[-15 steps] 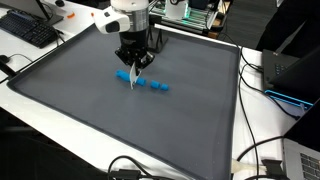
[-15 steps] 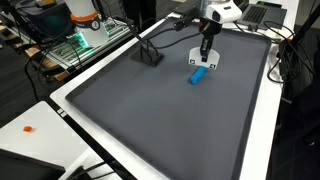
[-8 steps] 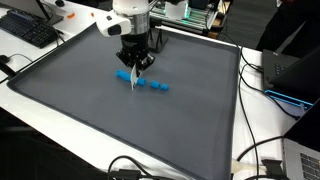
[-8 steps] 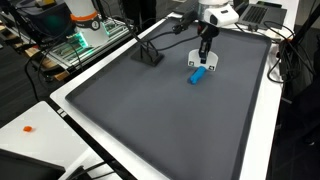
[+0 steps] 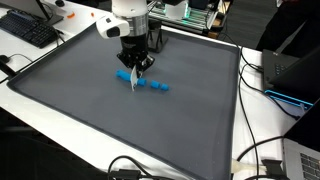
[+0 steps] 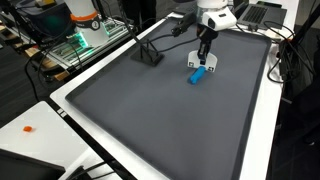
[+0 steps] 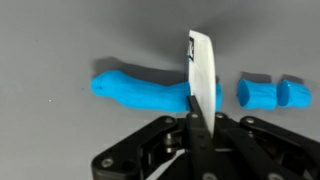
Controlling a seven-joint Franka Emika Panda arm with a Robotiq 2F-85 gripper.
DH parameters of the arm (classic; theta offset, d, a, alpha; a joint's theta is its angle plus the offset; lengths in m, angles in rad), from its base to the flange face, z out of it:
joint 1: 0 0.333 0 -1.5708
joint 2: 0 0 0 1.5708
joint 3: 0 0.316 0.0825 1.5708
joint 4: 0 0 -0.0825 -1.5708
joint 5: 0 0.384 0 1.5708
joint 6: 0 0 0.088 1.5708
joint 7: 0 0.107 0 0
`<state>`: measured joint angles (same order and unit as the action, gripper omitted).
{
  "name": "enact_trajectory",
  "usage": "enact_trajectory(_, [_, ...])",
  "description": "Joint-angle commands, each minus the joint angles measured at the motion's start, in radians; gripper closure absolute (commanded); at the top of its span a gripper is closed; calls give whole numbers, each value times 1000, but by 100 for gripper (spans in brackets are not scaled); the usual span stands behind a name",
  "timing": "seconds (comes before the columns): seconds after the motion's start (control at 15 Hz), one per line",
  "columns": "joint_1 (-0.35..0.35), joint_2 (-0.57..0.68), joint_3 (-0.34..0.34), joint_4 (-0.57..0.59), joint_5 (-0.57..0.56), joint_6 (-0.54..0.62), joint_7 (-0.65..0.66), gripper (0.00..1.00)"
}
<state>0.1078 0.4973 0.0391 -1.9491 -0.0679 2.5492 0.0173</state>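
End effector (image 7: 195, 128) grips a white blade (image 7: 202, 65), set crosswise on the blue roll (image 7: 135, 88). The roll's long axis runs in line with 2 pieces (image 7: 257, 93).

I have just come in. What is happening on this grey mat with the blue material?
The robot's gripper is shut on a flat white plastic blade and holds it edge-down across a soft blue clay-like roll on the dark grey mat. The blade crosses the roll near one end. Two short blue pieces lie in line just beyond that end, apart from the roll. Whether the blade has gone fully through cannot be told.
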Motion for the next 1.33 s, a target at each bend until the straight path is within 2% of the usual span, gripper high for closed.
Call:
enact_trajectory(0.0, [-25, 28, 39, -13, 61, -1, -20, 99])
enact_trajectory(0.47, [-29, 19, 46, -7, 86, -25, -18, 99])
enact_trajectory(1.27, [2, -21, 16, 18, 21, -117, 0, 99])
